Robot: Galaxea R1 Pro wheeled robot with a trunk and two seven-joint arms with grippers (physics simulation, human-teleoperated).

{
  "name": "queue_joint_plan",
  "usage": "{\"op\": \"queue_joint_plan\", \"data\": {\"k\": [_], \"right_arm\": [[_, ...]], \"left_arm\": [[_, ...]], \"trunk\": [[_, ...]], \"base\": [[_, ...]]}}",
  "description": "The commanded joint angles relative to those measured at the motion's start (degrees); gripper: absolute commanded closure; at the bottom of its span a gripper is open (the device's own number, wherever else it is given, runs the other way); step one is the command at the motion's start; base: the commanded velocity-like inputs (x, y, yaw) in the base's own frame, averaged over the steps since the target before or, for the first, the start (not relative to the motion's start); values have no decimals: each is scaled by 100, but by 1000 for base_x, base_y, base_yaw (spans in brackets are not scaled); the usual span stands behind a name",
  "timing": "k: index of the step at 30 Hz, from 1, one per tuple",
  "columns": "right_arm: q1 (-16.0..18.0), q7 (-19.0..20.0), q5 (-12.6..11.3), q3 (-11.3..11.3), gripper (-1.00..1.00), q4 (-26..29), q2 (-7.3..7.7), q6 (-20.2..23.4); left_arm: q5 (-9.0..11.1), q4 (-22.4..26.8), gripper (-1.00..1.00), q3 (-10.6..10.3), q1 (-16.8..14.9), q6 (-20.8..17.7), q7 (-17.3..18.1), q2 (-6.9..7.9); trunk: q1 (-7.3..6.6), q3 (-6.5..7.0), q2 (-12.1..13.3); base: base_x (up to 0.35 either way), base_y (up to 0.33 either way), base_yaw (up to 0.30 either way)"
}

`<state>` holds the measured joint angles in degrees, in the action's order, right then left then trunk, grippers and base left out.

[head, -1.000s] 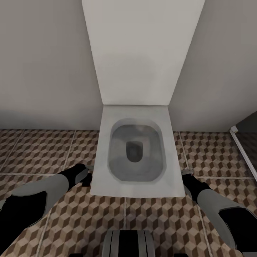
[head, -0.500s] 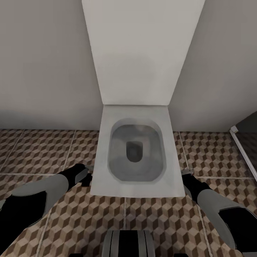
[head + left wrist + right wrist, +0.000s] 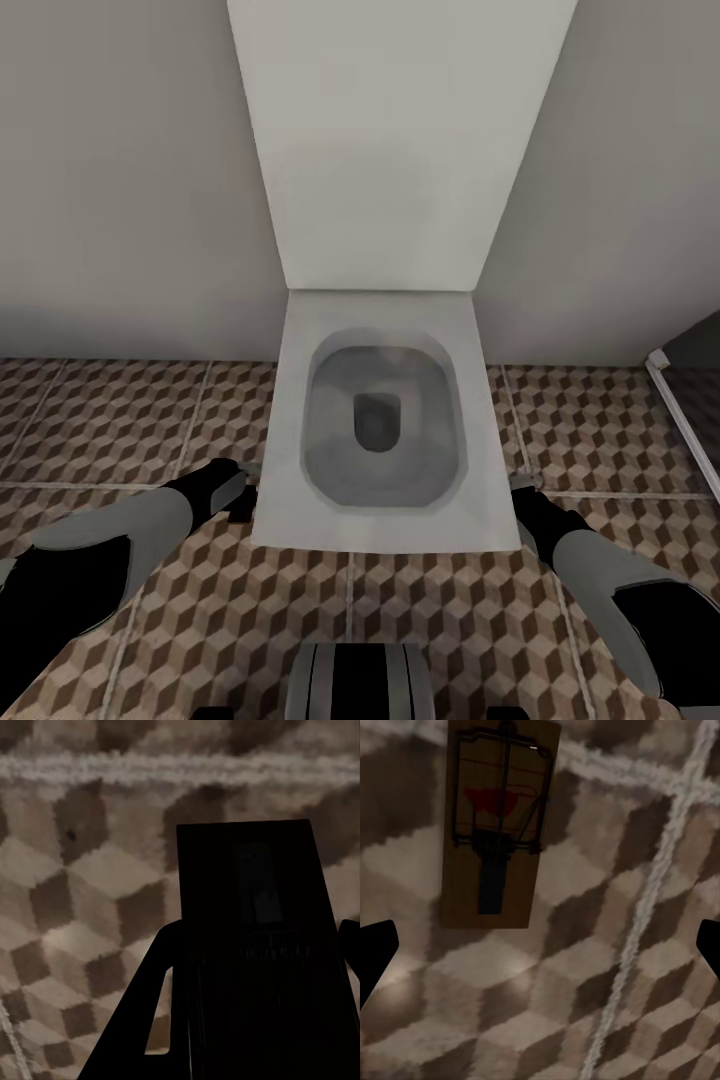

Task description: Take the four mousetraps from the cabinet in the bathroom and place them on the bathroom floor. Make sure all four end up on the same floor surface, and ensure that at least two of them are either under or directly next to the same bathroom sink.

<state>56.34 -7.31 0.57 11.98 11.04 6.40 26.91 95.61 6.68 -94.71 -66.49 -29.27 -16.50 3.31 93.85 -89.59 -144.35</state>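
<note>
A mousetrap [image 3: 499, 832], a brown board with a dark wire bar and a red patch, lies flat on the cube-patterned bathroom floor [image 3: 130, 420]. My right gripper [image 3: 540, 945] hovers over it, open, its fingers spread wide with nothing between them. In the head view the right gripper [image 3: 523, 487] hangs low by the toilet's front right corner. My left gripper [image 3: 238, 492] is by the front left corner, shut on a dark flat mousetrap [image 3: 251, 907] held just above the tiles. The cabinet and the sink are out of view.
A white toilet [image 3: 380, 515] with its raised lid against the wall stands straight ahead between my arms. A white strip and a dark opening [image 3: 685, 420] sit at the far right. Tiled floor runs to either side of the toilet.
</note>
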Motion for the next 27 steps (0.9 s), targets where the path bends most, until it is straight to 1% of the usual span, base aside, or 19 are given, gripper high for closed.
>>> {"op": "queue_joint_plan", "data": {"k": [1, 27], "right_arm": [[0, -7, 5, 24, -100, 12, 2, 37], [0, -7, 5, 24, -100, 12, -4, 38]], "left_arm": [[54, 26, 100, -30, -5, -8, -53, 6], [54, 27, 100, -30, -5, 0, -55, 2]], "trunk": [[-1, -3, -1], [-1, -3, -1]], "base": [[0, 0, 0], [0, 0, 0]]}}
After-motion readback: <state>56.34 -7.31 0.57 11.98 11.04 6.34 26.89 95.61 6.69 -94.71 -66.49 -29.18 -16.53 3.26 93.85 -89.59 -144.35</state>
